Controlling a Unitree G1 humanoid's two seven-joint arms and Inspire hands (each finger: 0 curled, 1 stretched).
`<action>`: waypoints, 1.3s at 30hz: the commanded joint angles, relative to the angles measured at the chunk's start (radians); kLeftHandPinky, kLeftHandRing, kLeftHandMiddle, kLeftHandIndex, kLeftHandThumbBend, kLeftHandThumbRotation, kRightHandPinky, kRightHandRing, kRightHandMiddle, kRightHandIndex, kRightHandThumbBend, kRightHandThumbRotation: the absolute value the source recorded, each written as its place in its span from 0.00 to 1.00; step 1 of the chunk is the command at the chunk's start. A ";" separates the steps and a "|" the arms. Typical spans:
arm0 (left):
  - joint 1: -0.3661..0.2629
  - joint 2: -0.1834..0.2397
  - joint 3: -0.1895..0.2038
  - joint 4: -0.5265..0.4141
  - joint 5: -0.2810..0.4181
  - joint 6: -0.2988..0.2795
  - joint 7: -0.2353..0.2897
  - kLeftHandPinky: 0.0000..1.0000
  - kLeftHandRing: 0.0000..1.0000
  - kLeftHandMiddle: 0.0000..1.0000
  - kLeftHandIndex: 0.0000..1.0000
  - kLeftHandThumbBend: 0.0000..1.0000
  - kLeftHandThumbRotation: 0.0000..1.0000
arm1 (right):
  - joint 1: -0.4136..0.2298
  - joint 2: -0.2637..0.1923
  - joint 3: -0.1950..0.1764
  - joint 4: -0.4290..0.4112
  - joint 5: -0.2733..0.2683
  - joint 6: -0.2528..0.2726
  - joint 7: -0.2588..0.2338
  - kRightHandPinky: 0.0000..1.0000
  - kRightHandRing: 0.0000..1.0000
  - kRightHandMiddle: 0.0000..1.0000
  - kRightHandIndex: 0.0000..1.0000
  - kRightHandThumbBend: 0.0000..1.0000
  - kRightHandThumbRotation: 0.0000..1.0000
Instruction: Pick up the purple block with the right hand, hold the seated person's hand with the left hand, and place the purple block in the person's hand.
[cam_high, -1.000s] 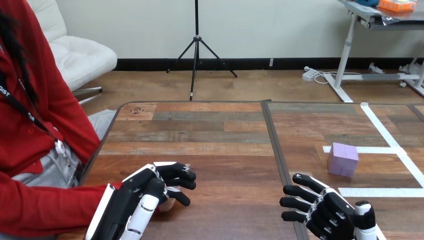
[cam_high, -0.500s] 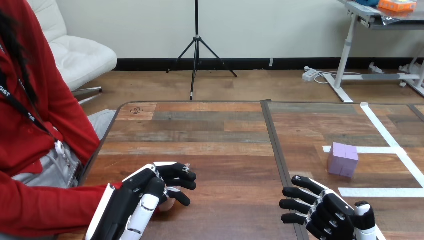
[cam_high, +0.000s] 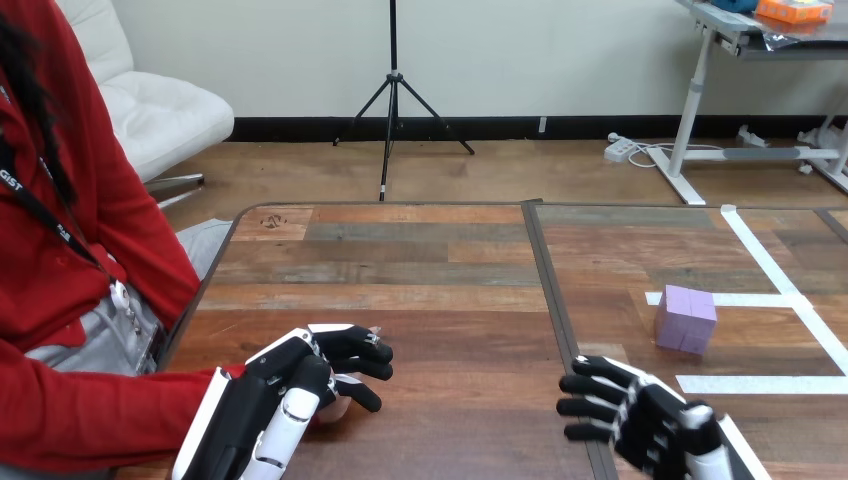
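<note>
The purple block sits on the right half of the wooden table, next to white tape lines. My right hand hovers low at the bottom edge, a short way in front and to the left of the block. It is open, its fingers spread and pointing left, and it holds nothing. My left hand lies over the person's hand near the table's left front edge, with its fingers and thumb curled round it. Only a small part of that hand shows under my fingers; the red sleeve leads into it.
White tape lines mark a grid on the right part of the table. A dark seam runs down the middle of the tabletop. The person sits at the left side, close to the table edge.
My right hand has turned a little, so more of its wrist shows. The left hand, the person's hand and the block have not moved.
</note>
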 joint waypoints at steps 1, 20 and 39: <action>-0.079 -0.027 0.000 0.006 -0.017 -0.007 -0.005 0.49 0.62 0.64 0.61 0.48 0.78 | -0.150 -0.039 -0.033 0.015 -0.060 -0.076 -0.028 0.72 0.76 0.78 0.78 0.89 1.00; -0.104 -0.025 0.006 0.031 -0.013 -0.011 -0.015 0.48 0.60 0.63 0.60 0.45 0.77 | -0.444 -0.224 -0.109 0.177 -0.271 -0.132 -0.142 0.75 0.82 0.83 0.82 0.87 0.99; -0.133 -0.033 0.007 0.055 -0.022 -0.021 -0.025 0.46 0.59 0.62 0.58 0.43 0.77 | -0.726 -0.386 -0.076 0.379 -0.442 -0.080 -0.211 0.84 0.90 0.90 0.86 0.83 0.85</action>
